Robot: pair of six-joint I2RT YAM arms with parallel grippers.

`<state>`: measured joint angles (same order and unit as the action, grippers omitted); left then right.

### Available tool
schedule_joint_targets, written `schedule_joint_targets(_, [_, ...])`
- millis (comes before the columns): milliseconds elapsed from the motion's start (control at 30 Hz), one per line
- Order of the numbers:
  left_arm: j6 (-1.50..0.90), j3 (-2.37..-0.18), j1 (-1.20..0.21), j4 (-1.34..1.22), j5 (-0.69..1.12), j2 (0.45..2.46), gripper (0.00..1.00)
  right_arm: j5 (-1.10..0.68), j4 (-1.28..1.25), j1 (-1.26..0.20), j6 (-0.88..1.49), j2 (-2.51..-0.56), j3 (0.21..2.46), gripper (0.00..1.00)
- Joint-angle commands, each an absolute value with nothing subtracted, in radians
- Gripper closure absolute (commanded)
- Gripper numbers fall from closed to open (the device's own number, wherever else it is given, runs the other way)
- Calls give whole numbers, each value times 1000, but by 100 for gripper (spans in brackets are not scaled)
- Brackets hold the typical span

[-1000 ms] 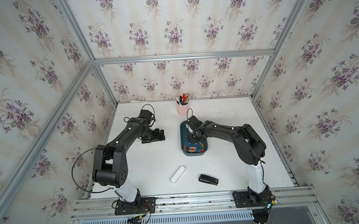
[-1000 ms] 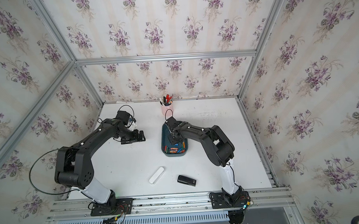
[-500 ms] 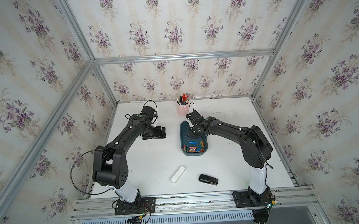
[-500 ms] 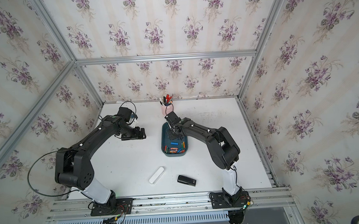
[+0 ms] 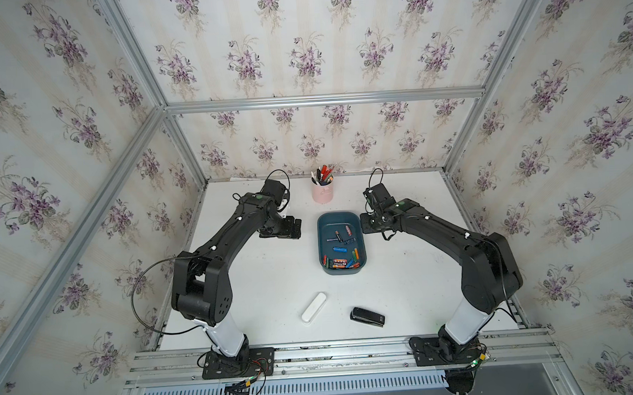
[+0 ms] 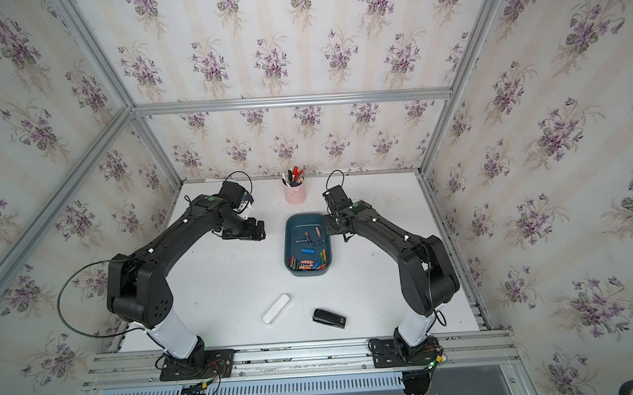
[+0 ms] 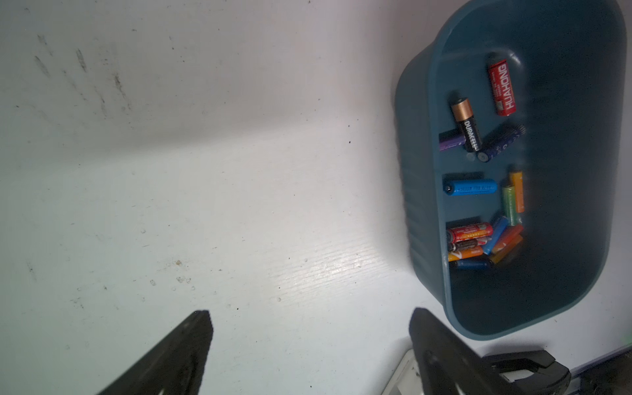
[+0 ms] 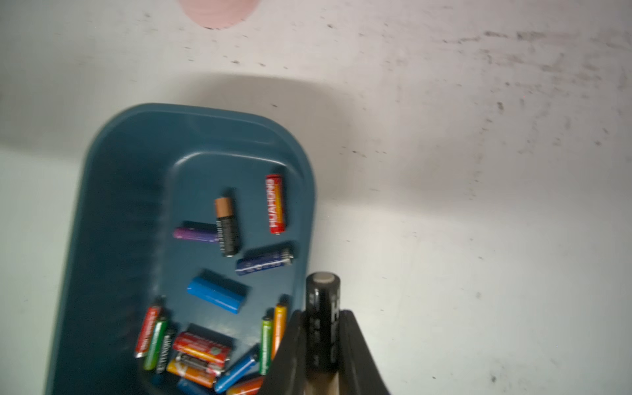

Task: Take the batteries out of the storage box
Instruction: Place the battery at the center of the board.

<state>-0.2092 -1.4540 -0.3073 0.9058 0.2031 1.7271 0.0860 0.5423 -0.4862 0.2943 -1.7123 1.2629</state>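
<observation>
Now the right pincer (image 8: 321, 319), gripping a battery (image 8: 322, 294), has left the box (image 8: 102, 212).

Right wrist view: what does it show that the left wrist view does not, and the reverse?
Only the right wrist view: the right tool shut on a black battery at the edge of the storage box, and the base of the pink cup. Only the left wrist view: the left tool, open over bare table. Both: the storage box holding loose batteries, among them a red battery and a blue battery.
</observation>
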Motion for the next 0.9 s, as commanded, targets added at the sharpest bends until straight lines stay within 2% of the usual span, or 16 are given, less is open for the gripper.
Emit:
schedule_joint_targets(0, [-199, -1475, -324, 937, 171, 1740, 5, 88, 528, -463, 314, -1711, 1214, 85])
schedule_joint_targets(400, [-204, -1510, -393, 962, 115, 1781, 5, 62, 436, -450, 330, -1835, 1156, 85])
schedule_joint_targets(867, [-194, -1559, -430, 980, 97, 1822, 5, 69, 433, -450, 310, -1887, 1156, 84])
